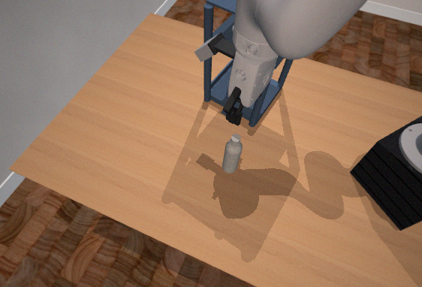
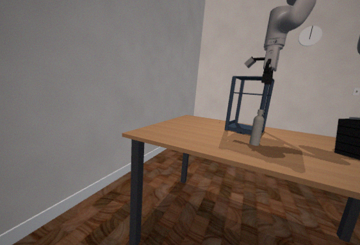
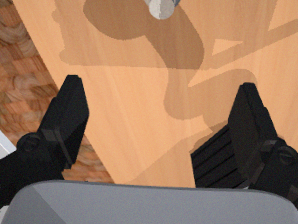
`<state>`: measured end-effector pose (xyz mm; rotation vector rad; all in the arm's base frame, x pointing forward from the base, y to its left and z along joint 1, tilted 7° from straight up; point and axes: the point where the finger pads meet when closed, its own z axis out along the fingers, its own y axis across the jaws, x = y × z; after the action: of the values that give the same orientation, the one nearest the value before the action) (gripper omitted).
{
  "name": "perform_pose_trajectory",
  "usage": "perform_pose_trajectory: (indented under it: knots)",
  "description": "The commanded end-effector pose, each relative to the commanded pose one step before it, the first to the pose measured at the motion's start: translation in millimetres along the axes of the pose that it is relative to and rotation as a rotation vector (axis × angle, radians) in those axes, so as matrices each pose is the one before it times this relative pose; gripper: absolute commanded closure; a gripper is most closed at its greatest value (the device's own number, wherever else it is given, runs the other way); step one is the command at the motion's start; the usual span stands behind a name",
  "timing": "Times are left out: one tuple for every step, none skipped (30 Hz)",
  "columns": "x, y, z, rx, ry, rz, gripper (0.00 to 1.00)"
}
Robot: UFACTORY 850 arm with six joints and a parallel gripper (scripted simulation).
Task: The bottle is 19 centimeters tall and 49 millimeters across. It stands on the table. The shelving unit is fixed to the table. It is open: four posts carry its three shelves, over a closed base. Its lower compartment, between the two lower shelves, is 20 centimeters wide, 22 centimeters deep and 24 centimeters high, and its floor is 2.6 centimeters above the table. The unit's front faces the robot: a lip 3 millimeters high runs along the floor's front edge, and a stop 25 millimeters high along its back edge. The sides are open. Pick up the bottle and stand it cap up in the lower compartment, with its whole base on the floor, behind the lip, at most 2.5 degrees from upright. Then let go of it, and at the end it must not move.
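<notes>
From the top, our gripper (image 1: 234, 112) hangs released above the upright bottle (image 1: 232, 154) before the shelving unit (image 1: 207, 56); from outside, we see the bottle (image 2: 256, 127) on the table (image 2: 189, 135); our wrist view shows the cap beyond spread fingers.

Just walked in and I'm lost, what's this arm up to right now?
The gripper hangs open and empty, high above the table, near the top of the blue shelving unit. The grey bottle stands cap up on the table in front of the unit, untouched. Nothing is in the lower compartment yet.
</notes>
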<state>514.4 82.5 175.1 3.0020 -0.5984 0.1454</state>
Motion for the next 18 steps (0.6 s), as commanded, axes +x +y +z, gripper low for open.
perform_pose_trajectory:
  knots:
    - [1.62, -0.39, -0.55, 0.00129, 0.00281, 0.00137, 0.00]
    - [0.04, 0.01, 0.01, 0.00002, 0.00005, 0.00006, 0.00]
    - [0.00, 0.00, 0.00, 0.00000, 0.00000, 0.00000, 0.00]
    - [0.00, 0.00, 0.00, 0.00000, 0.00000, 0.00000, 0.00]
    - [0.00, 0.00, 0.00, 0.00000, 0.00000, 0.00000, 0.00]
    - [0.00, 0.00, 0.00, 0.00000, 0.00000, 0.00000, 0.00]
    - [0.00, 0.00, 0.00, 0.00000, 0.00000, 0.00000, 0.00]
    - [0.00, 0.00, 0.00, 0.00000, 0.00000, 0.00000, 0.00]
    - [0.00, 0.00, 0.00, 0.00000, 0.00000, 0.00000, 0.00]
    - [0.00, 0.00, 0.00, 0.00000, 0.00000, 0.00000, 0.00]
    - [0.00, 0.00, 0.00, 0.00000, 0.00000, 0.00000, 0.00]
    - [0.00, 0.00, 0.00, 0.00000, 0.00000, 0.00000, 0.31]
    - [0.00, 0.00, 0.00, -0.00001, 0.00001, 0.00001, 0.31]
    - [0.00, 0.00, 0.00, -0.00004, 0.00003, 0.00003, 0.31]
    - [0.00, 0.00, 0.00, -0.00008, 0.00005, 0.00007, 0.31]
    - [0.00, 0.00, 0.00, -0.00012, 0.00009, 0.00011, 0.31]
    - [0.00, 0.00, 0.00, 0.00000, 0.00000, 0.00000, 0.31]
    - [0.00, 0.00, 0.00, 0.00000, 0.00000, 0.00000, 0.31]
